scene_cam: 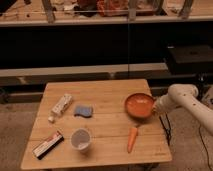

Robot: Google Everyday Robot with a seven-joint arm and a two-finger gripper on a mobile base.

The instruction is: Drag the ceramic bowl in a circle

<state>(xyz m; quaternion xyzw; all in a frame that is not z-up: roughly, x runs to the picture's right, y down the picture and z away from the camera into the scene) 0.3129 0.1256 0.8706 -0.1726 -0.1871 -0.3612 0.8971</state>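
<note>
Rim to rim, the ceramic bowl (140, 105) is the widest thing on the wooden worktop (105, 92). It is round, shallow and orange-red, and its inside is lighter than its edge. It sits upright on the right side of the worktop, close to the right edge and about midway between the front and back edges.

The gripper (156, 106) is at the bowl's right rim, at the end of a white arm (182, 97) that comes in from the right of the picture, beyond the worktop's edge. It meets or overlaps the rim, but whether its jaws are open, closed or clamped on the rim cannot be told.

Just in front of the bowl lies a carrot (132, 139), its length running roughly front to back, apart from the bowl. To the left of the carrot, near the front, a small clear plastic cup (80, 139) stands upright. Further left, at the front left corner, a flat red and white packet (48, 145) lies at a slant. A blue sponge (83, 110) lies left of the bowl, well apart from it, and a white tube (61, 106) lies tilted just beside the sponge on its left.

Behind the worktop runs a long dark shelf unit (100, 45) with cluttered things on top, too blurred to name.
</note>
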